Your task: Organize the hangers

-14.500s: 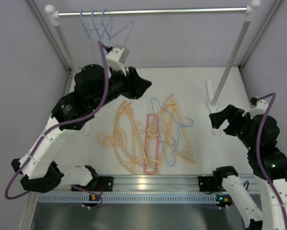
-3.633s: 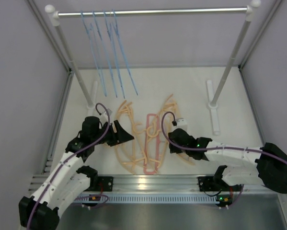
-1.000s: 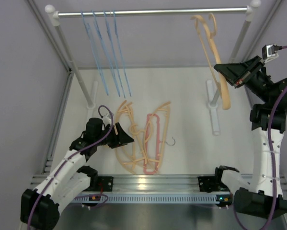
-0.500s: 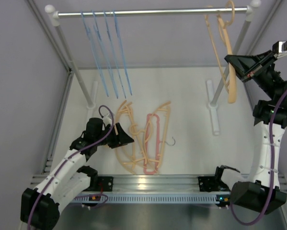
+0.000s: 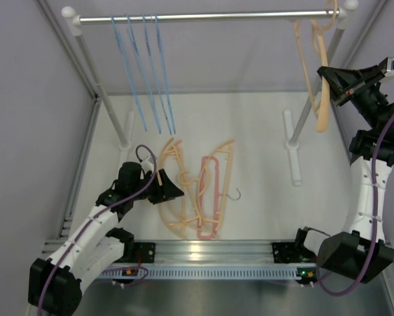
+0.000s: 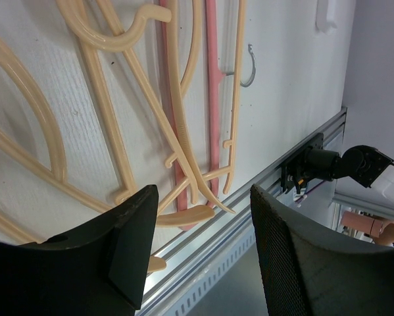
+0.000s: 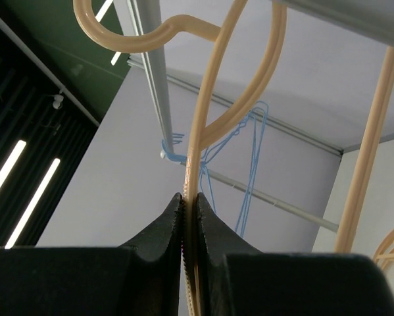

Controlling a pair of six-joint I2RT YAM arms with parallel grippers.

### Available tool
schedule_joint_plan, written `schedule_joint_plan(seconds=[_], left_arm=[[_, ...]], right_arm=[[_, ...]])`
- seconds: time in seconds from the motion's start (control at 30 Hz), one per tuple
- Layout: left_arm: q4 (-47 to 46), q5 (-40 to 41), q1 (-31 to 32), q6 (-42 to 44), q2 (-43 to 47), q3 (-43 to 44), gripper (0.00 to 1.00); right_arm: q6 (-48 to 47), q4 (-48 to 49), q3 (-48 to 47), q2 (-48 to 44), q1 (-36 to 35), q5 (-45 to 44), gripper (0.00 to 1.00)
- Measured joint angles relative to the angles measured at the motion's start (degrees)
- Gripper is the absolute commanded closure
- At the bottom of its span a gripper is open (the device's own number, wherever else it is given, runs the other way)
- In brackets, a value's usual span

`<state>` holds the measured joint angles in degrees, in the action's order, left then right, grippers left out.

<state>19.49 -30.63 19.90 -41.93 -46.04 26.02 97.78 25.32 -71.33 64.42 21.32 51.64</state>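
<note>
Now clamping the right end effector [image 7: 189, 201] tight on a peach hanger [image 5: 321, 118], hook up at the right end of the rail [image 5: 210, 16], long axis hanging near vertical. Holding the left end effector [image 6: 200, 224] wide apart, gripping nothing, over the peach hangers [image 5: 177, 191] and the pink-red hanger [image 5: 210, 197], all lying near-to-far on the worktop [image 5: 262, 151].

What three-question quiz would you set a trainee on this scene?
1. True or false: the right fingers are shut on a peach hanger.
2. How many blue hangers hang on the rail? A) two B) four C) six
3. Fill in: the pink hanger lies on the ____.
Key: 1 true; 2 B; 3 table.
</note>
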Motion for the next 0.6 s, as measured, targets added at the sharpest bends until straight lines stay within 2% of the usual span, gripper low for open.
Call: schedule_joint_plan(seconds=[0.23, 0.3, 0.4, 0.43, 0.53, 0.6], left_arm=[[0.0, 0.0, 0.0, 0.02, 0.0, 0.0, 0.37], [0.0, 0.0, 0.0, 0.02, 0.0, -0.02, 0.38], [0.0, 0.0, 0.0, 0.02, -0.02, -0.02, 0.38], [0.0, 0.0, 0.0, 0.0, -0.04, -0.02, 0.38], [0.0, 0.0, 0.0, 0.0, -0.22, -0.02, 0.38], [-0.02, 0.0, 0.0, 0.0, -0.24, -0.09, 0.37]], right_arm=[[-0.28, -0.28, -0.02, 2.64, 0.24, -0.44, 1.0], [-0.66, -0.46, -0.02, 2.73, 0.31, -0.46, 0.96], [-1.64, -0.94, -0.02, 2.58, 0.37, -0.46, 0.82], [-2.19, -1.29, -0.02, 2.47, 0.39, -0.48, 0.73], [-4.42, -2.64, -0.02, 1.73, 0.52, -0.52, 0.53], [-6.78, -4.42, -0.07, 0.94, 0.59, -0.61, 0.47]])
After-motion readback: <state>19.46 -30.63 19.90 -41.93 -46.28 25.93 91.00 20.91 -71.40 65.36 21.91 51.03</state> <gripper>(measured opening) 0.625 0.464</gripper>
